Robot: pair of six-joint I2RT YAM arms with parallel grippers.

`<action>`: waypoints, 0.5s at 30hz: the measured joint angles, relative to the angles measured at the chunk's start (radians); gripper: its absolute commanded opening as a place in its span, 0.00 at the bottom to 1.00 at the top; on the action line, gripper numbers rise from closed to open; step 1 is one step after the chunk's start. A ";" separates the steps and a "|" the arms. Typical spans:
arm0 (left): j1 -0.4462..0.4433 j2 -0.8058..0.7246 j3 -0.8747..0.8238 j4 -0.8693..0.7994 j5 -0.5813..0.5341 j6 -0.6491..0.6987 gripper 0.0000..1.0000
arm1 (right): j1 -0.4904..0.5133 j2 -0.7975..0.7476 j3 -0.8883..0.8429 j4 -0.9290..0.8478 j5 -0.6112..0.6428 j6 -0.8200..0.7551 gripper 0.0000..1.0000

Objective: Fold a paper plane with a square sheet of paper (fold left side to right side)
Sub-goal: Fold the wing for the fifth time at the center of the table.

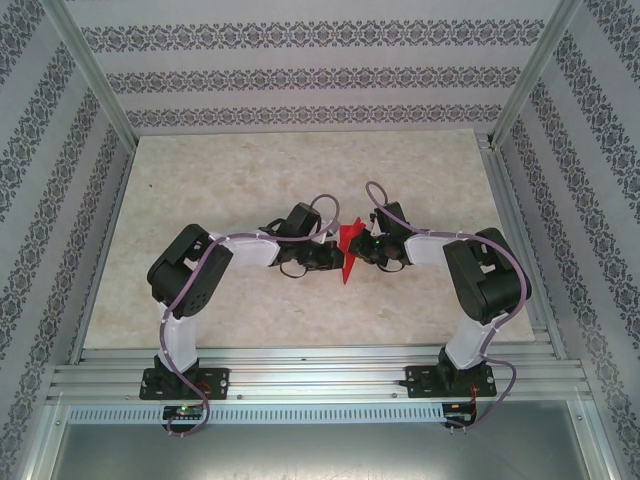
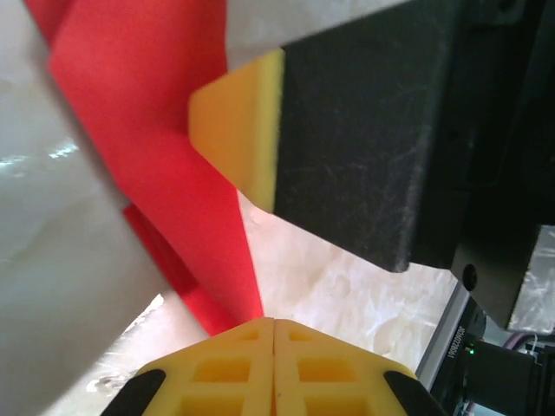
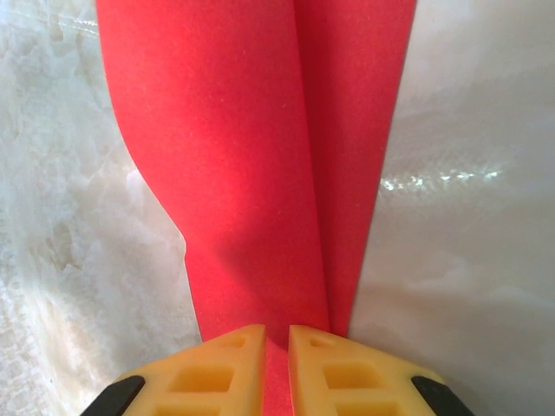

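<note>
Between L fingers and R fingers, square sheet of paper stands folded w/ lengthwise crease, L set closed, pinching it, R set part open; prob. partway, no dart shape yet.

The left arm and right arm have white links, black joints, black base plates and looping purplish cables. Yellow fingers carry square recesses and black corners.
</note>
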 measured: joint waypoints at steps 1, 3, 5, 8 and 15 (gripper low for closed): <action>-0.003 0.000 0.000 0.011 0.003 -0.005 0.09 | 0.000 0.000 0.000 0.000 0.000 0.000 0.16; -0.006 0.000 0.001 0.026 0.004 -0.011 0.09 | 0.000 0.000 0.000 0.000 0.000 0.000 0.16; -0.008 0.003 0.003 0.036 0.004 -0.014 0.09 | 0.000 0.000 0.000 0.000 0.000 0.000 0.16; -0.021 0.018 0.010 0.039 0.002 -0.014 0.10 | 0.000 0.000 0.000 0.000 0.000 0.000 0.16; -0.050 0.057 0.010 0.027 -0.027 -0.005 0.10 | 0.000 0.000 0.000 0.000 0.000 0.000 0.16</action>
